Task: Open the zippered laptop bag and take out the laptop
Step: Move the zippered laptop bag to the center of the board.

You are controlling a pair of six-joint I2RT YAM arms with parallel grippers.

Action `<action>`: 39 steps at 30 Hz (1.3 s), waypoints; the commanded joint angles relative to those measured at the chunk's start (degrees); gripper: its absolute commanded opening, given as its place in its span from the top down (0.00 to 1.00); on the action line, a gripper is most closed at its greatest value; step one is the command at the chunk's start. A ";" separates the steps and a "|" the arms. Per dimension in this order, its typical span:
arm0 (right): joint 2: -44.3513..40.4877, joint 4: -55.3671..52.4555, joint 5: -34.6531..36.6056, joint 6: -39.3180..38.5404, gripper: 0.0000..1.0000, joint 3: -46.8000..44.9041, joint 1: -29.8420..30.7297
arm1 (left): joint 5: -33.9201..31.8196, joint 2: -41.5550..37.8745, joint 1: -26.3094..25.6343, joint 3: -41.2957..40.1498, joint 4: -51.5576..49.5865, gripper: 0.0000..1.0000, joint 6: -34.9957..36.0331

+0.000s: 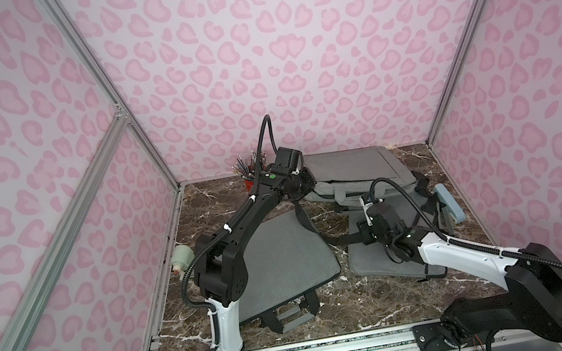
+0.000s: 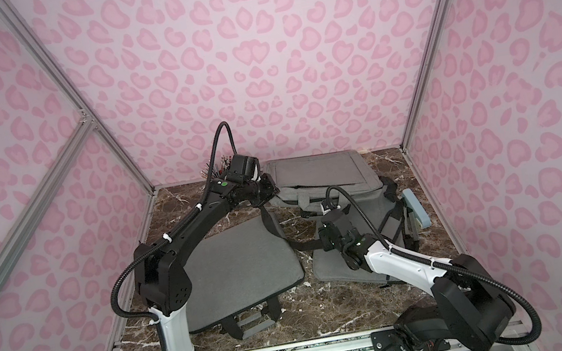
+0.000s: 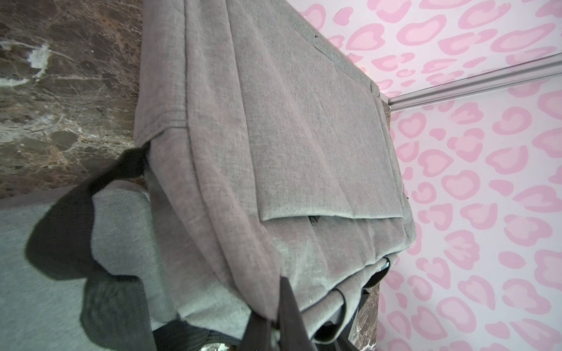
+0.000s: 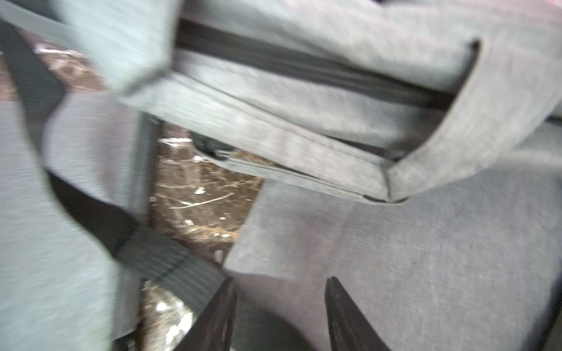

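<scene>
Twin high views facing the back wall; wrist cameras close on grey bag.

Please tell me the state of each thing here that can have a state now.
laptop bag: lying down, zipper looks closed.
left claw: shut, at the bag's corner.
right claw: open, holding nothing.
pen cup: upright.

Showing black upper links and joint housings on both arms, with glossy white lower shells: left arm, right arm. Carrying ribbed black cable conduit looping along each, pinned by white clips. Wearing a small green dot near each wrist. Sitting on black base plates bolted with silver screws to a slotted aluminium rail. Ending in dark, tapered fingers.
</scene>
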 commanded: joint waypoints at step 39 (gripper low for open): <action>17.01 -16.56 12.45 28.41 1.00 -4.86 28.88 | 4.14 0.33 -0.18 -4.97 9.34 0.98 0.45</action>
